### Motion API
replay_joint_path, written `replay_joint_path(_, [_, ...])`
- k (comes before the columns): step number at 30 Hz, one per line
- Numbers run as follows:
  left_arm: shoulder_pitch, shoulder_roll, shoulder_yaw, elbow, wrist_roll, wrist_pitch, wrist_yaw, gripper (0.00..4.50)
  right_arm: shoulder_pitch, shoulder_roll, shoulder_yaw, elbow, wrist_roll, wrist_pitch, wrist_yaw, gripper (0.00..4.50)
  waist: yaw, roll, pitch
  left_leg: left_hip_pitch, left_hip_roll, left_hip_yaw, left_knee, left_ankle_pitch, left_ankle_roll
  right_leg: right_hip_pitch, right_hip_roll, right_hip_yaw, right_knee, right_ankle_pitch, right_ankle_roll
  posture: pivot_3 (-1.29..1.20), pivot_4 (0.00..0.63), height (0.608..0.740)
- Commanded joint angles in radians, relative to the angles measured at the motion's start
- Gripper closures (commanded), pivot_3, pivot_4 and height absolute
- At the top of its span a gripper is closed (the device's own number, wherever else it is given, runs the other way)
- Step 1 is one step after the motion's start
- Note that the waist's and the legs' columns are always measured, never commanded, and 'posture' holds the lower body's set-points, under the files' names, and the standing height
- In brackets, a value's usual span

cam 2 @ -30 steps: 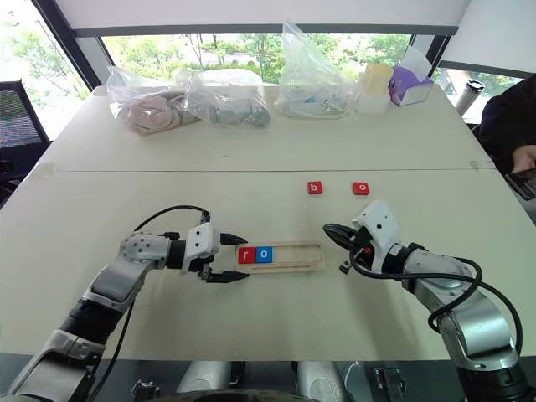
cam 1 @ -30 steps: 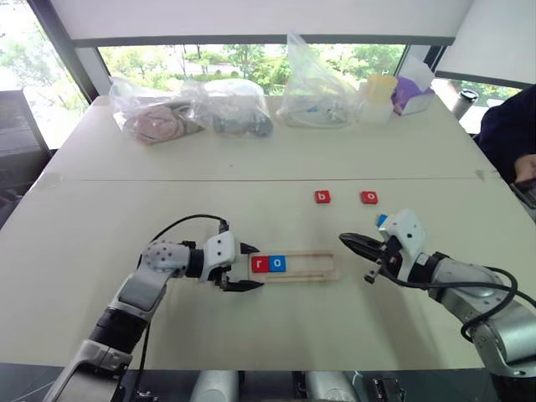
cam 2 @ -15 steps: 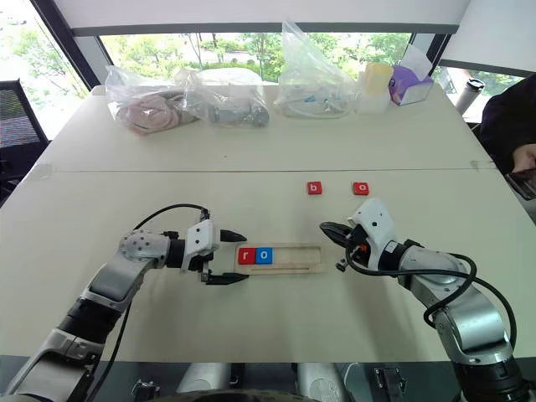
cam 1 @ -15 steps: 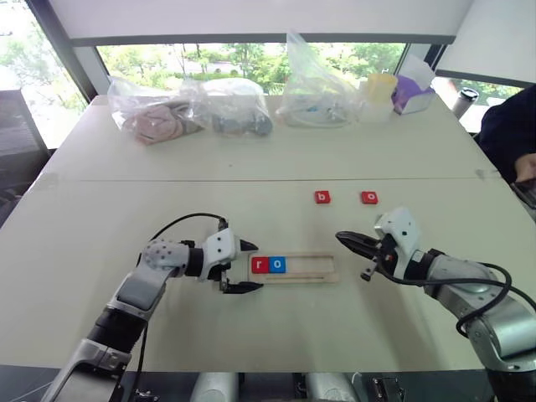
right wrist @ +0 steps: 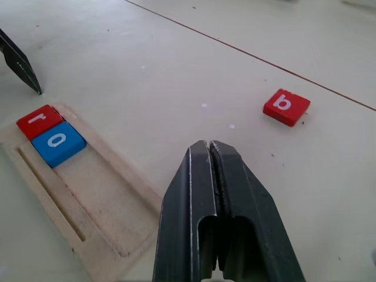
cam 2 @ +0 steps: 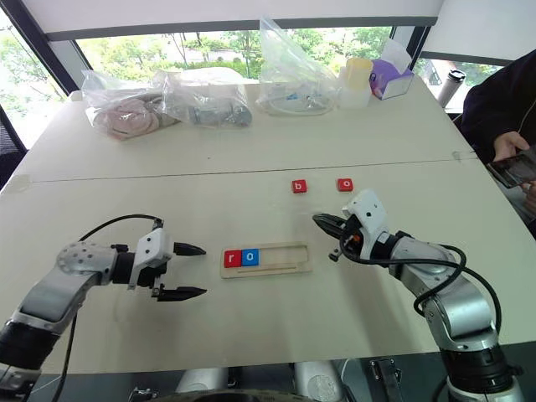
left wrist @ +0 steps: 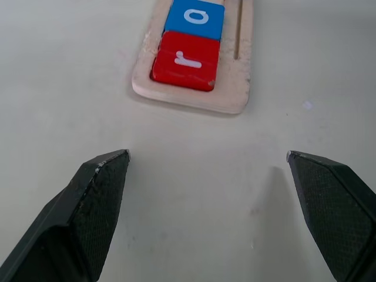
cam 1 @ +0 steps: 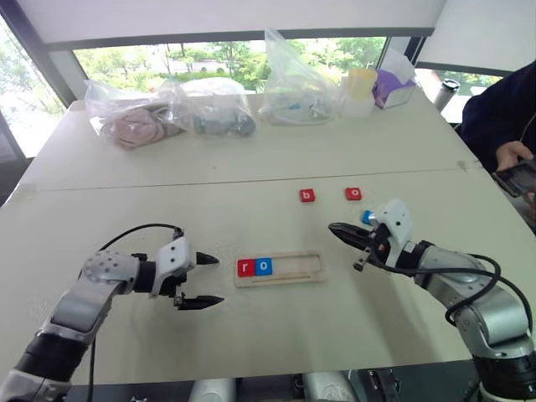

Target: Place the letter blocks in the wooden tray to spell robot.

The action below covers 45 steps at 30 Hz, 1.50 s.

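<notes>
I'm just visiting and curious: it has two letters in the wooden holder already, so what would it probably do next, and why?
Probably the right tool, now shut, opens and reaches toward the red b tile. The tray holds only r and o, so b comes next, and it lies on the table beyond the tray on that arm's side. The left tool hangs open, apart from the tray.

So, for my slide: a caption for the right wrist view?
Shut right gripper between wooden tray, holding r and o, and loose b block.
</notes>
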Motion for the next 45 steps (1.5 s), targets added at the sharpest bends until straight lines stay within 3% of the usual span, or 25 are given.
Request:
replay_joint_path(1, [0.023,0.009,0.061,-0.011,-0.055,0.079,0.032,0.05,-0.057,0.03,0.029,-0.01,0.01,0.035,-0.03,4.5,0.004,0.0,0.0,0.0,0.0,0.0,0.0,0.0,0.0,0.0,0.0,0.0,0.0,0.0,0.0,0.0,0.15,0.74])
replay_joint_path(5, [-0.001,0.001,0.123,-0.047,-0.146,0.147,0.048,0.05,-0.122,0.071,0.069,0.014,-0.026,0.087,-0.096,4.5,0.006,-0.001,0.002,-0.002,-0.001,0.0,0.002,0.0,0.0,0.0,-0.002,0.0,0.0,0.0,-0.001,0.0,0.15,0.74])
replay_joint_path(7, [-0.035,-0.006,0.157,-0.069,-0.196,0.19,0.065,0.0,-0.177,0.111,0.089,0.048,-0.048,0.127,-0.156,3.93,0.006,-0.003,0.003,-0.002,-0.001,0.0,0.003,0.0,0.0,0.0,-0.003,0.0,0.0,0.0,-0.002,0.0,0.15,0.74])
replay_joint_path(11, [-0.074,-0.011,0.184,-0.102,-0.25,0.249,0.092,0.0,-0.259,0.183,0.099,0.078,-0.073,0.21,-0.253,2.04,0.01,-0.005,0.004,-0.003,-0.002,0.0,0.003,0.0,-0.001,-0.001,-0.004,0.0,0.0,0.002,-0.003,0.0,0.15,0.74])
replay_joint_path(15, [-0.078,-0.029,0.177,-0.141,-0.25,0.251,0.135,0.0,-0.348,0.3,0.088,0.146,-0.147,0.305,-0.443,0.02,0.007,-0.005,0.004,-0.004,-0.003,0.001,0.002,0.0,-0.001,-0.002,-0.004,0.0,-0.001,0.003,0.001,0.0,0.15,0.74])
replay_joint_path(22, [-0.068,-0.044,0.182,-0.154,-0.263,0.262,0.16,0.0,-0.39,0.397,0.113,0.263,-0.241,0.281,-0.553,0.02,0.009,-0.005,0.004,-0.018,-0.004,0.0,0.003,0.002,-0.004,-0.02,-0.005,0.0,0.011,0.004,0.002,0.0,0.15,0.74])
replay_joint_path(43, [-0.041,-0.048,0.176,-0.186,-0.246,0.249,0.227,0.0,-0.503,0.574,0.077,0.528,-0.37,0.234,-0.721,0.02,0.003,-0.005,0.004,-0.017,-0.004,0.0,0.005,0.004,-0.006,-0.02,-0.003,0.0,0.015,0.004,0.001,0.0,0.15,0.74])
replay_joint_path(45, [-0.041,-0.049,0.175,-0.187,-0.245,0.248,0.232,0.0,-0.501,0.576,0.078,0.531,-0.375,0.234,-0.72,0.83,0.003,-0.005,0.004,-0.017,-0.005,0.0,0.005,0.004,-0.006,-0.02,-0.003,0.0,0.015,0.004,0.001,0.0,0.15,0.74])
